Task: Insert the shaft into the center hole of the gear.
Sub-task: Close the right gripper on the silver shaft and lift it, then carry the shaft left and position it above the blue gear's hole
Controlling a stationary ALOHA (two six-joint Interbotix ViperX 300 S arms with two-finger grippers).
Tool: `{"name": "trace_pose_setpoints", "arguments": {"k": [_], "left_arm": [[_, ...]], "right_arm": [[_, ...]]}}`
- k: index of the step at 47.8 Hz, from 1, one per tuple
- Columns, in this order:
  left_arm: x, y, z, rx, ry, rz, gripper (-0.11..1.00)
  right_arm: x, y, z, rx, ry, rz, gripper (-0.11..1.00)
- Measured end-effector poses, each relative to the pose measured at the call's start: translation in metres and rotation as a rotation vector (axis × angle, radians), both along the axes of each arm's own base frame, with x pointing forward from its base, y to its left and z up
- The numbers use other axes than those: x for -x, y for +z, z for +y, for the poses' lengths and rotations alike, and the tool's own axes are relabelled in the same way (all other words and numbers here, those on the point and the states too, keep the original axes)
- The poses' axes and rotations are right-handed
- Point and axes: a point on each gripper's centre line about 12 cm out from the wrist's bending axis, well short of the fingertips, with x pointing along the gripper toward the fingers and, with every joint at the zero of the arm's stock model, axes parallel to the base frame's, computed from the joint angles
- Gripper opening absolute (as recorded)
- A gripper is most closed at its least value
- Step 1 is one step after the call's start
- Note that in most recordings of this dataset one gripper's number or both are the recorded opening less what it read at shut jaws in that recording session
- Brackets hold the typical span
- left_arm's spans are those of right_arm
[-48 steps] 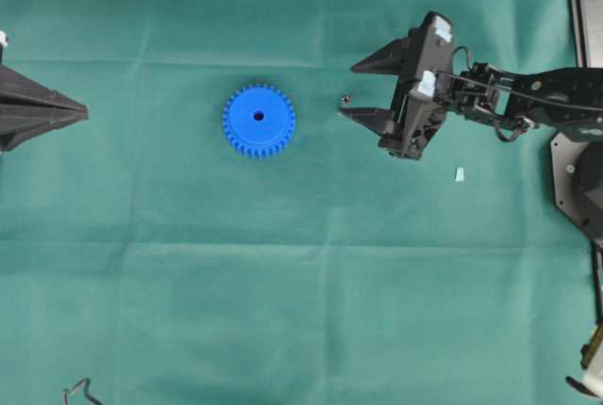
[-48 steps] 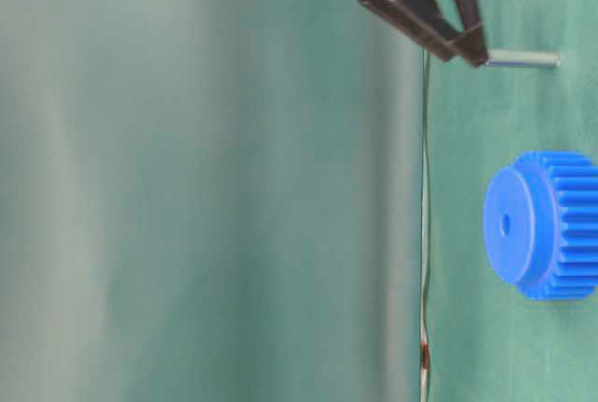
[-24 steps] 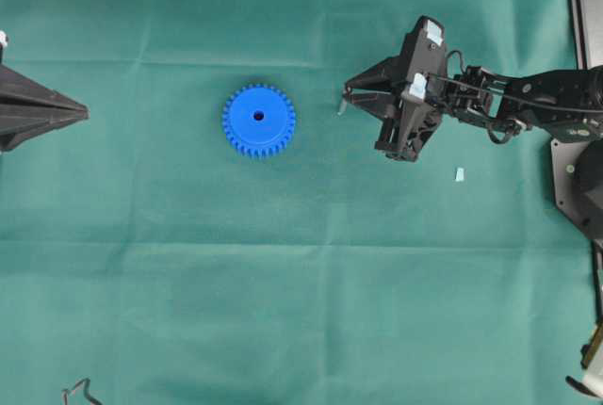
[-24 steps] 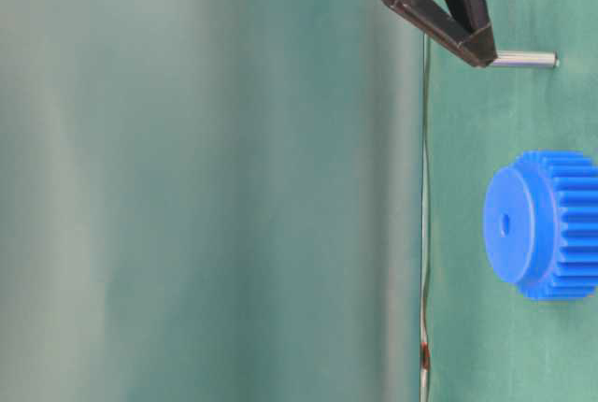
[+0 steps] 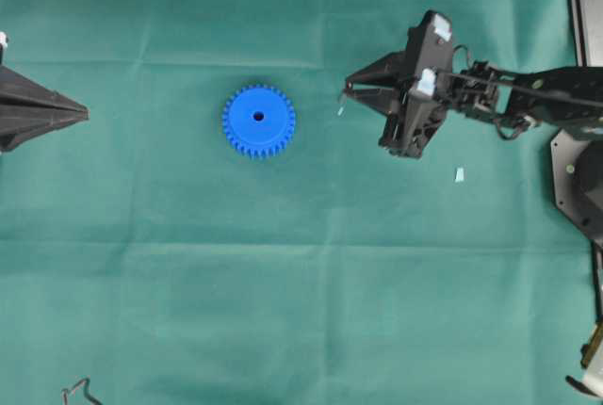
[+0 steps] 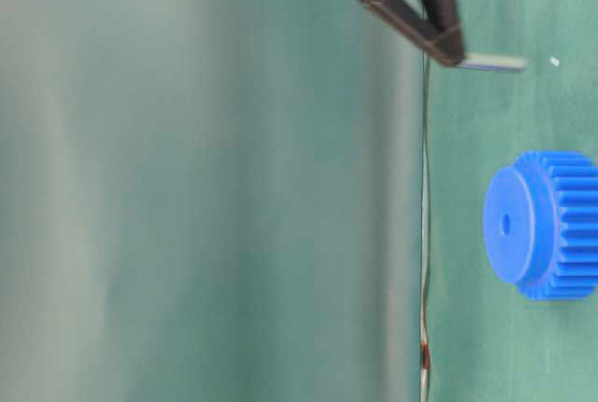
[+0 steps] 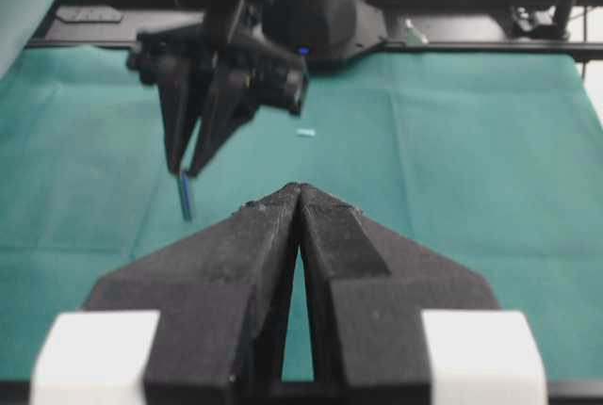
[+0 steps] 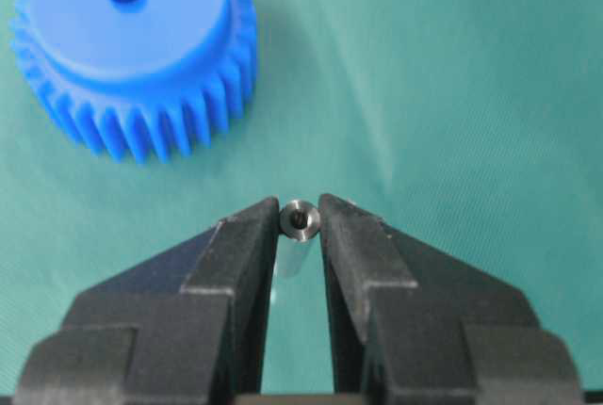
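Your right gripper (image 8: 300,228) has its jaws clenched on the shaft (image 8: 301,219), raised off the tabletop (image 5: 283,283), well right of the gear (image 5: 259,121). Your left gripper (image 7: 300,200) is pressed closed, holding nothing.

A green cloth-covered table (image 5: 301,311) carries the blue gear (image 5: 259,121) and a small pale scrap (image 5: 460,175).

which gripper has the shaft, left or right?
The right gripper: its fingertips are shut on the shaft, near the blue gear. The left gripper is shut too, but holds nothing.
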Motion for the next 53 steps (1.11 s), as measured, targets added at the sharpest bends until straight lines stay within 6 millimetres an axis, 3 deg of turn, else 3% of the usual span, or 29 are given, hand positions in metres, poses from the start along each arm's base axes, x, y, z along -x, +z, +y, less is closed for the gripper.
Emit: {"name": "trace_pose_setpoints", "arguments": {"k": [13, 34, 42, 53], "left_arm": [[0.0, 0.0, 0.0, 0.006, 0.0, 0.0, 0.0], [0.0, -0.001, 0.0, 0.005, 0.0, 0.003, 0.0], [0.0, -0.001, 0.0, 0.005, 0.0, 0.003, 0.0], [0.0, -0.001, 0.0, 0.0, 0.0, 0.002, 0.0]], "right_arm": [[0.004, 0.036, 0.006, -0.02, 0.038, 0.019, 0.18], [0.001, 0.039, 0.007, -0.017, 0.051, 0.026, 0.18], [-0.016, 0.04, 0.012, -0.01, 0.077, 0.013, 0.18], [-0.06, 0.045, 0.013, 0.019, 0.12, 0.003, 0.18]]}}
